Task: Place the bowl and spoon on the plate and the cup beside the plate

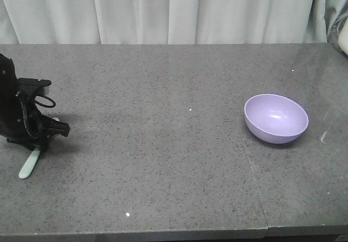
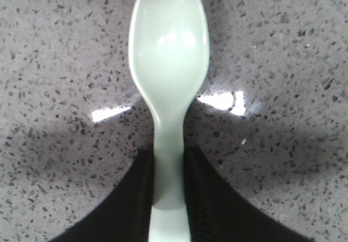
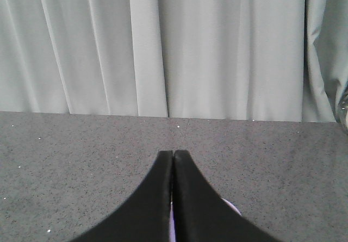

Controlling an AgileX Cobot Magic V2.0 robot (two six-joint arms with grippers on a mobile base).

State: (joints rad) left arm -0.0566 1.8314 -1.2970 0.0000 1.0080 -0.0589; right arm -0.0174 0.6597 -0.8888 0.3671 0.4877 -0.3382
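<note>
Your left gripper [image 2: 169,157] is clamped on the spoon [image 2: 169,57]. Its black fingers [image 2: 122,209] squeeze the handle from either side, and the oval head juts out ahead of the fingertips over the speckled grey table [image 2: 283,46]. You can't tell whether the head touches the surface. Your right gripper [image 3: 173,154] is pinched flat together with nothing between its tips, facing the pale curtain [image 3: 217,46]. The bowl [image 1: 275,118] stands upright well off to the right of the left gripper, and a lavender sliver of it shows just beneath the right gripper.

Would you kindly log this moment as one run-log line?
left gripper: shut on spoon handle | right gripper: shut, empty | bowl: upright on table | plate, cup: not in view
</note>
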